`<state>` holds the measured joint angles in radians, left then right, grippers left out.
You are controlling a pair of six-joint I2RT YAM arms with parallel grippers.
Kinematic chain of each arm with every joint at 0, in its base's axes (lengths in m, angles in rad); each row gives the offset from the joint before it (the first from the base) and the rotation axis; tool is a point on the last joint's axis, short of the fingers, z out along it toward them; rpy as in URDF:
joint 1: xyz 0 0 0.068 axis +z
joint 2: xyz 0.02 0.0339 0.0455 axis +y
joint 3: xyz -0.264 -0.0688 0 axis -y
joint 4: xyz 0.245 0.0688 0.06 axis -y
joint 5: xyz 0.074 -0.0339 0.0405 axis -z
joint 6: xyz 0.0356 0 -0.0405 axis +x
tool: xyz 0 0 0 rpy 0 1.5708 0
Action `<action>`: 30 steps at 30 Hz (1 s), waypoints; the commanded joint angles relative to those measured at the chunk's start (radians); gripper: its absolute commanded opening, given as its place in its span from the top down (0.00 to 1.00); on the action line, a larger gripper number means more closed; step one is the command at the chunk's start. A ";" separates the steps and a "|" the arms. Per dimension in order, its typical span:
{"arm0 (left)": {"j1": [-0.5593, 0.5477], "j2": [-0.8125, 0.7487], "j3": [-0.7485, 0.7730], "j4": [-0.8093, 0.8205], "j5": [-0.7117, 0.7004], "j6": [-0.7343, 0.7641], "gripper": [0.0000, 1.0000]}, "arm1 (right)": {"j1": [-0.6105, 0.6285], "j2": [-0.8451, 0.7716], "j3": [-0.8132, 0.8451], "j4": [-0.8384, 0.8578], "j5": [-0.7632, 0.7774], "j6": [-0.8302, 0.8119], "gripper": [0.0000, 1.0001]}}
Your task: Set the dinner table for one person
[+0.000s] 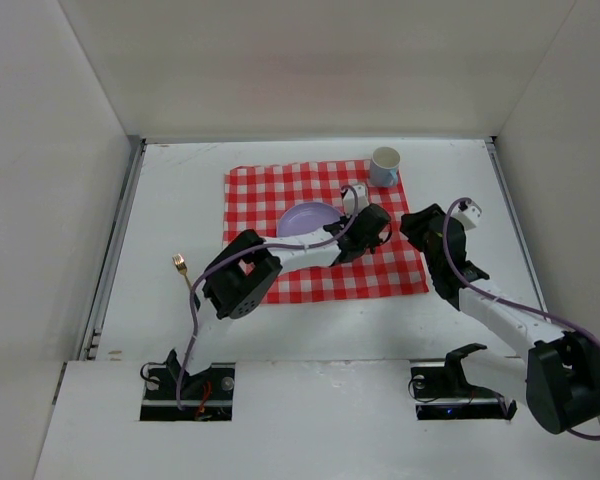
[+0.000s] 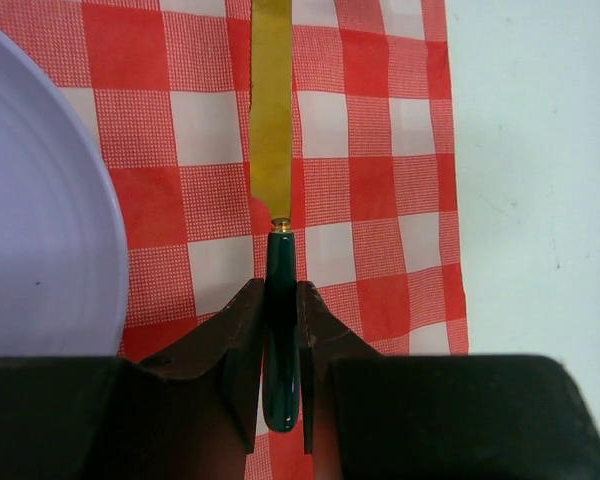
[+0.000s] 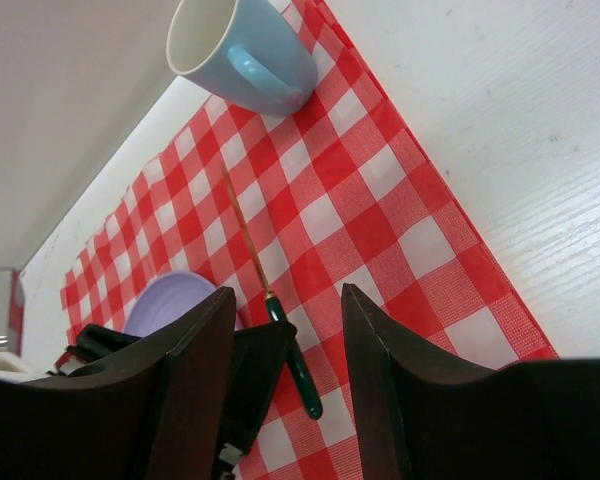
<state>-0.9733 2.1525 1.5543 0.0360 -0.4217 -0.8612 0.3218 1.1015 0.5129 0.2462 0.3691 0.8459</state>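
The dinner table (image 1: pixel 180 190) took up about half the top view, a matte white surface walled by upright panels. The red-and-white checked cloth (image 1: pixel 265 195) was spread toward its far middle to mark the single place.

The left arm reached across the cloth from the near left. The right arm bent in from the near right, and its wrist hung over the cloth's right edge.

The lilac plate (image 1: pixel 305 218) sat near the centre of the cloth, as the anchor of the setting. The pale blue mug (image 1: pixel 384 166) stood upright on the far right corner, above the spot where a knife belongs.

The left gripper (image 2: pixel 280 300) was closed tightly on the dark green handle of the knife (image 2: pixel 272 190). The gold blade pointed away toward the far edge. It ran alongside the plate's right rim without touching it, which was probably the line it was meant to lie on. The knife was low over the cloth, though whether it already rested there could not be told.

The right gripper (image 3: pixel 287 292) was partly open and held nothing. It was probably waiting out of the way while the left arm worked.

The gold fork (image 1: pixel 184 272) lay on bare table, well to the left of the cloth. It was not yet part of the setting, and by that judgement the job was perhaps two-thirds done.
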 commanded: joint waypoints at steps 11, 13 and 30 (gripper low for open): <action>-0.012 0.026 0.032 0.018 -0.025 -0.035 0.79 | -0.004 -0.017 -0.001 0.045 -0.009 0.013 0.48; -0.018 -0.008 0.015 0.030 -0.034 -0.022 0.72 | -0.003 -0.025 -0.004 0.045 0.001 0.010 0.48; 0.107 -0.957 -0.748 -0.187 -0.294 0.105 0.60 | 0.007 0.011 -0.002 0.099 -0.018 0.001 0.56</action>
<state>-0.9253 1.3293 0.9382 0.0669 -0.5987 -0.7479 0.3222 1.1034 0.5087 0.2596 0.3630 0.8524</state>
